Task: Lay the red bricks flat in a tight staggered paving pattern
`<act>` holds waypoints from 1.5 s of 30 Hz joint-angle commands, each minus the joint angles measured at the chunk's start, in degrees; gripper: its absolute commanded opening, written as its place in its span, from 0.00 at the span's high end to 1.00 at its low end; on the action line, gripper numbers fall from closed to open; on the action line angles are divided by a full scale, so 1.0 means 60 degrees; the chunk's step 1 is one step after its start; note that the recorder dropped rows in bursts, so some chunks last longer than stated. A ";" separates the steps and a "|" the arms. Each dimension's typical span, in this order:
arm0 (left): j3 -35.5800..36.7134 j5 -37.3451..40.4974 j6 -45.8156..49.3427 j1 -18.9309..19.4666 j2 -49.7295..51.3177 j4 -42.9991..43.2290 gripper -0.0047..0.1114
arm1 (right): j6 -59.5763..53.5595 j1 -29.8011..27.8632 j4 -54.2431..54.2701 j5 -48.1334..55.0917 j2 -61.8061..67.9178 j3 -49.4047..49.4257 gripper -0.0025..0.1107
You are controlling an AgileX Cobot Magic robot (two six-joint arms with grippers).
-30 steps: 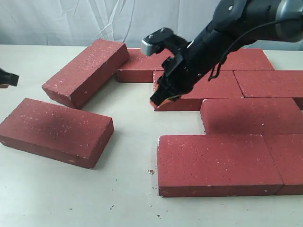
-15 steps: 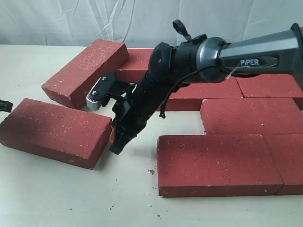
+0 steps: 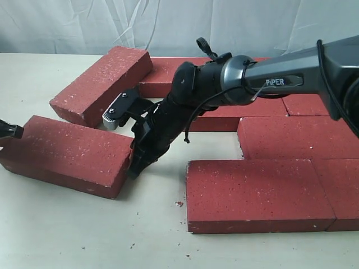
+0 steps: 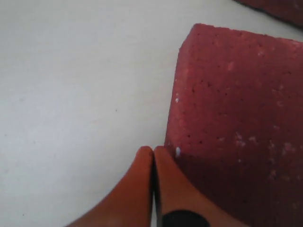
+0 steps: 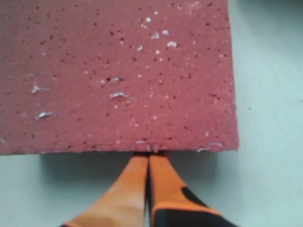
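From the exterior camera, one loose brick lies flat toward the left side of the desk, well apart from the other red bricks packed in staggered rows along the right side. A tilted brick sits near the desk's far edge, one end propped on a flat neighbour. The right arm reaches across the middle and hides part of the rear rows. Its right gripper is down at the loose brick's right end. The left gripper just pokes in at that brick's opposite end — whether it touches cannot be told from here. A few crumbs dot the desk before the nearest paved brick, and a white cloth hangs behind. In the left wrist view the left gripper has its orange fingers pressed together on nothing, tips at the bottom corner of the loose brick, with bare desk beside. In the right wrist view the right gripper is likewise pressed together, orange fingers butted against the edge of the loose brick — pale desk to one side.
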 commanded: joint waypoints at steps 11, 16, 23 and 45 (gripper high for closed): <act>-0.0113 0.1904 0.1722 -0.0030 0.0030 -0.1656 0.96 | 0.1091 -0.0788 -0.1428 0.0516 -0.0565 -0.0030 0.98; -0.0113 0.2338 0.1722 -0.0030 0.0030 -0.1636 0.96 | 0.1154 -0.1352 -0.1443 0.0942 -0.0610 -0.0030 0.98; -0.0113 0.3043 0.2511 -0.0105 0.0030 -0.1880 0.96 | 0.1154 -0.1658 -0.1912 0.1466 -0.0592 -0.0030 0.98; -0.0113 0.2269 0.2899 -0.1066 0.0030 -0.2101 0.96 | 0.0382 -0.0531 -0.0943 0.3155 -0.1217 -0.0030 0.98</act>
